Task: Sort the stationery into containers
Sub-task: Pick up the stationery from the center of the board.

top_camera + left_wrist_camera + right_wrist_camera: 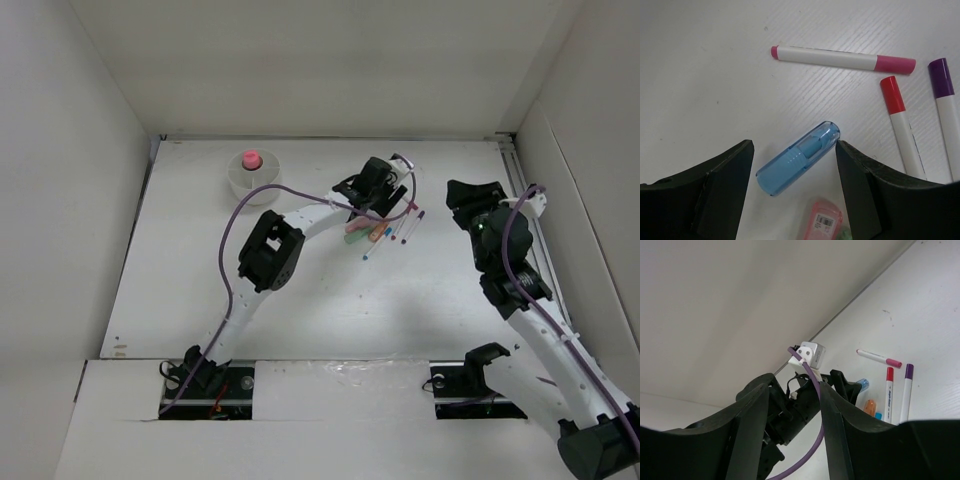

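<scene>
My left gripper hangs over the stationery pile, open. In the left wrist view its jaws straddle a blue capsule that lies slanted on the table, its clear end close to the right finger. A pink capsule and a bit of a green one lie just below. A pink-capped pen, a red-capped pen and a purple-capped pen lie beyond. The round white bowl stands at the back left with a pink-topped item in it. My right gripper is open and empty, right of the pile.
The right wrist view looks between its own fingers at the left arm's wrist, its purple cable, the pens and an orange capsule. White walls enclose the table on three sides.
</scene>
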Available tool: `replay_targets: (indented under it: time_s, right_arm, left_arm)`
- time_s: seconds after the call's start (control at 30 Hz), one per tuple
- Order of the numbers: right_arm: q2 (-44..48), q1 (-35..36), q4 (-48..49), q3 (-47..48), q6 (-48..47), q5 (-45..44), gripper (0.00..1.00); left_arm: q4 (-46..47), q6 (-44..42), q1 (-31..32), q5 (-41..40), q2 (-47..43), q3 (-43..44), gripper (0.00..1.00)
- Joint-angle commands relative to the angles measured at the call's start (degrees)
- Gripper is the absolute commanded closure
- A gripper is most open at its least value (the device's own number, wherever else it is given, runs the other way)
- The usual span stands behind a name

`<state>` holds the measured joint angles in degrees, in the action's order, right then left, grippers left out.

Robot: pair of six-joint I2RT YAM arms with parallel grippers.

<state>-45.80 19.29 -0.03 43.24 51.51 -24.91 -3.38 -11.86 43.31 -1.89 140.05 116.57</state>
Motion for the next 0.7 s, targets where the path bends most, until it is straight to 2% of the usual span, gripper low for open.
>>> replay_targets:
  time_s: [0.0, 0.2, 0.47, 0.67]
  right_arm:
    - [-0.25, -1.0, 0.38, 0.09, 0.61, 3.1, 0.49]
    - [-1.31, -1.62, 0.38, 0.61, 0.61, 5.48, 0.49]
    - [-1.84, -1.62, 0.38, 1.14, 0.09, 7.59, 0.49]
    - [-0.17, -1.62, 0.38, 1.14, -0.97, 6.89, 0.49]
  left_arm:
    - [-2.33, -1.68, 0.2, 0.84, 0.66, 3.22, 0.36]
    - [-2.86, -2.21, 0.2, 0.31, 1.19, 4.28, 0.36]
    - [-4.09, -2.21, 0.2, -0.22, 5.58, 10.77, 0.36]
    - [-4.88, -2.21, -0.33, -1.8, 4.98, 9.2, 0.55]
